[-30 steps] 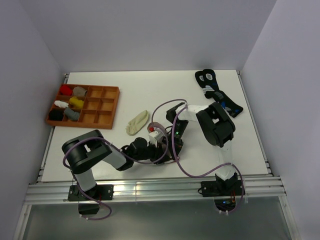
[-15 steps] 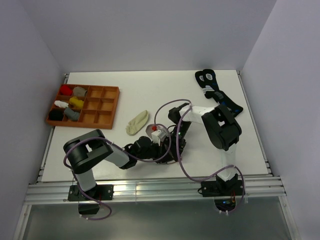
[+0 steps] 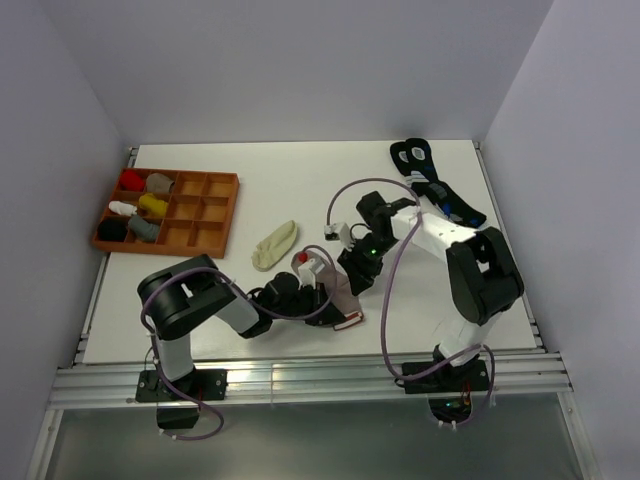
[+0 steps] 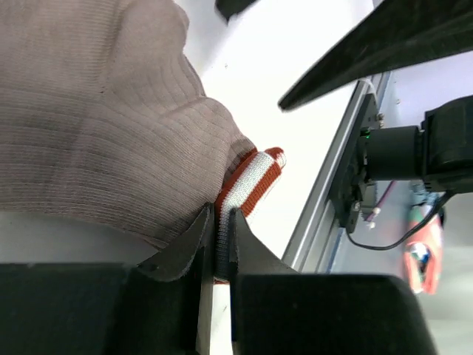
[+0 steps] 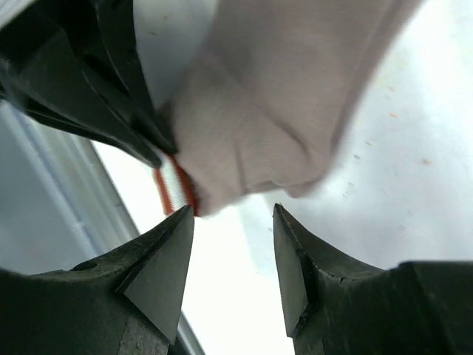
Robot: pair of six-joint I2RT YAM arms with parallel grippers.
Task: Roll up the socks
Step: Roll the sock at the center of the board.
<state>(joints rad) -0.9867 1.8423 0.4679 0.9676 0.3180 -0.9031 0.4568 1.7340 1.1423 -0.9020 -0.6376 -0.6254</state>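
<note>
Left hand (image 4: 218, 216) pinches the taupe sock (image 4: 96, 133); right hand (image 5: 233, 214) hovers close, fingers (image 5: 159, 262) apart.

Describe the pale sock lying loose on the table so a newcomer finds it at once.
On the table, find the orange compartment tray at the left; the cream sock lies just right of it. It is short, pale and untouched, unlike the taupe sock with the red-and-white cuff pinched in the left hand, and the black socks at the far right.
</note>
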